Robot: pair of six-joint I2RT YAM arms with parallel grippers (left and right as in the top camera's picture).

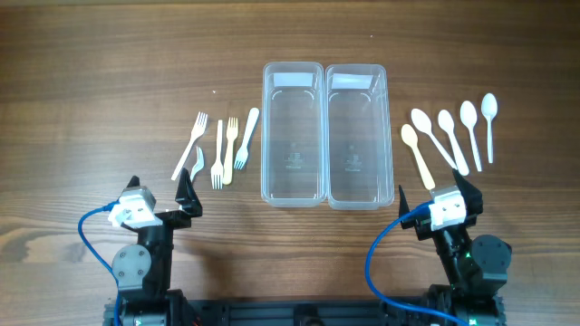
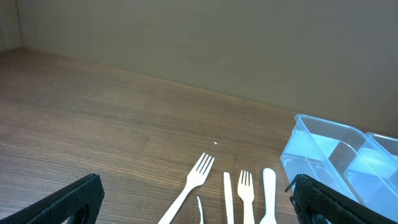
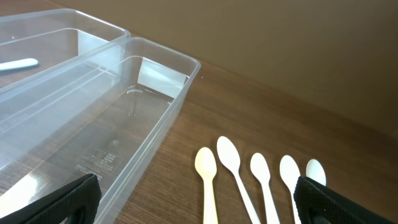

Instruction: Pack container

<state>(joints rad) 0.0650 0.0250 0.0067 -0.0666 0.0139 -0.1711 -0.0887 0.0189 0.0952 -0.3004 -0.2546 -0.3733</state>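
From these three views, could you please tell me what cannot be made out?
Forks: handles or tines cut off by the left wrist view's bottom edge.
Spoons: handles cut off by the right wrist view's bottom edge.
Curved white piece beside the forks: too small overhead to identify.

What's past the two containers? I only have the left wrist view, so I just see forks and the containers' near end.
Observer: Five spoons lie in a row to the right of the right container, none touching it.
Operator: Anything inside either one?
Observer: No. From overhead, the right container and the left container are both empty.
Operator: And the right gripper?
Observer: The right gripper is open by the spoons' handle ends, holding nothing.
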